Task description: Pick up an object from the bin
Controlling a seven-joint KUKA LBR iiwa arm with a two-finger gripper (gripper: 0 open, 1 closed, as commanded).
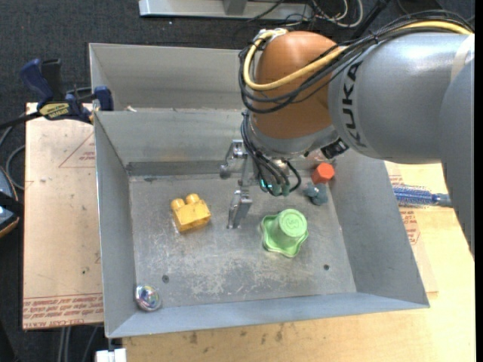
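Five loose things lie in the bin (377, 255): one yellow building block (189, 213), one green flower-shaped cup (284, 232), one small red piece (324, 172), one grey-teal piece (317, 195), perhaps a figure, and one shiny ball (148, 298).

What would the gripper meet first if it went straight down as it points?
Below the gripper, probably bare bin floor, between yellow block and green cup; depth is unclear.

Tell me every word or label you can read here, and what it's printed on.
"KUKA": on the grey robot arm, in dark letters.
No lettering can be read on the yellow brick, the green toy or the other small things in the bin.
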